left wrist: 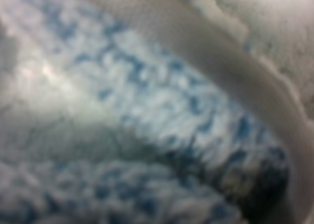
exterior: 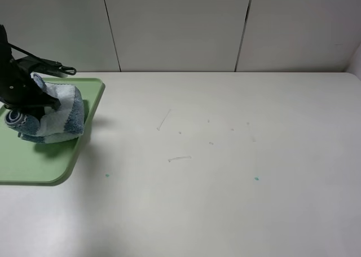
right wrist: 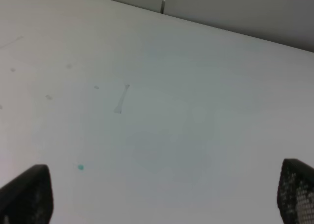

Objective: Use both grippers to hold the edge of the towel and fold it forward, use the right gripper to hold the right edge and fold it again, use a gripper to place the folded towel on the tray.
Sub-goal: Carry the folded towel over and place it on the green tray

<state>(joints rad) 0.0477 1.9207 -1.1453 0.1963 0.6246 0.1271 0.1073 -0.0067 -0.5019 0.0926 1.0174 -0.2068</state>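
One striped towel (exterior: 56, 115) is sitting bunched on one green tray (exterior: 39, 164) at the table's (exterior: 225, 167) left edge. The left gripper (exterior: 35, 103) is reaching down, pinching the towel. The right gripper (right wrist: 157, 197), seen only by its wrist camera, is hanging spread wide over bare table.

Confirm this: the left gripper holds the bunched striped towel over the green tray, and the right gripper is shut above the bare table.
One thing is wrong: the right gripper is open, its fingertips far apart in the right wrist view. The left gripper does hold the towel over the tray.
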